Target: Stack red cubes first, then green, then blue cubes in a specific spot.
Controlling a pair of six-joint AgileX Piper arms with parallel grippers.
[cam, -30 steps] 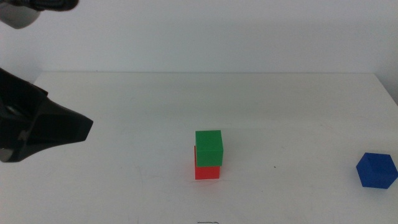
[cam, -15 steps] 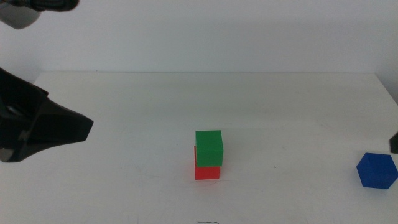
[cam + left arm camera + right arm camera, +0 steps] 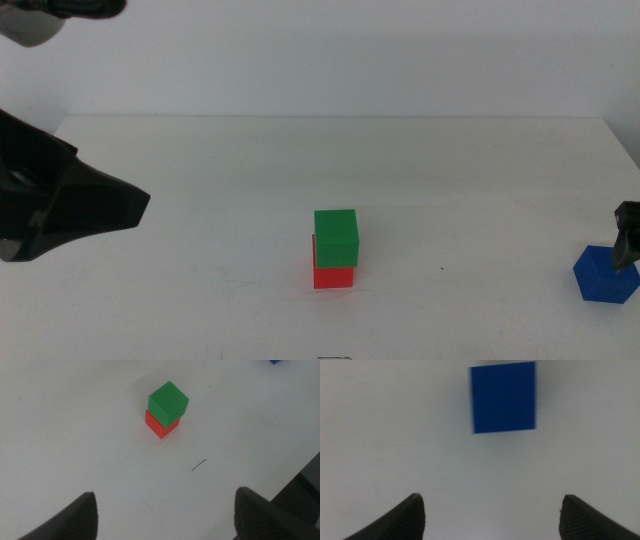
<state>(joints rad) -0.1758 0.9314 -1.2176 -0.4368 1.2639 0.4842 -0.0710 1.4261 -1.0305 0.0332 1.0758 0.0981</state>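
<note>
Middle view: right gripper (image 3: pixel 626 236) has newly entered at right edge, above blue cube (image 3: pixel 605 274) | jaws spread, empty | green cube (image 3: pixel 336 238) sits on red cube (image 3: pixel 333 276), mid-table | left gripper (image 3: pixel 165 510) released, waiting left | blue pickup judged imminent.

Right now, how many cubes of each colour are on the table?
red cube: 1
green cube: 1, sitting on the red one
blue cube: 1, apart at the table's right edge
Total: 3
</note>
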